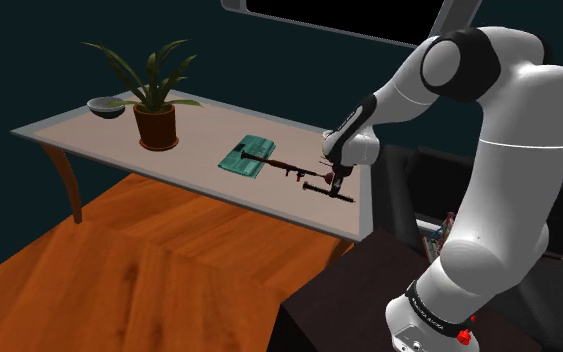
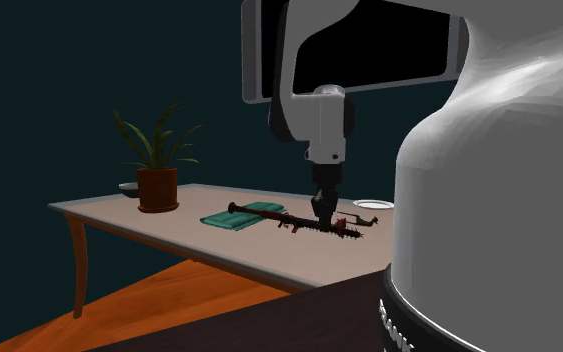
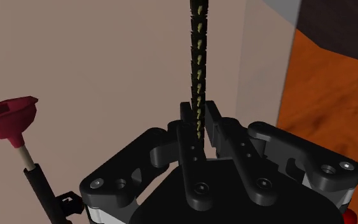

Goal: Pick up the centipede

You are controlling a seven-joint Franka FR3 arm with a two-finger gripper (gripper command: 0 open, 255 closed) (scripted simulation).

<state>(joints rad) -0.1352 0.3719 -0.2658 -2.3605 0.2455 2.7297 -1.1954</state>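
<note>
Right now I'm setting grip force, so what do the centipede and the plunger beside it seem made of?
The centipede: matte black segmented body with yellowish legs; perhaps plastic or rubber, the look leaves it open. The plunger: smooth dark-red cup, likely rubber; pale shaft, possibly wood; black grip, material unclear.

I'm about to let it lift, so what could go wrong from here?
1. The gripper clasps the long centipede near one end, so the rest may sag or slip out on lifting.
2. The red plunger lies close beside it and could get dragged toward the table's nearby edge.
</note>
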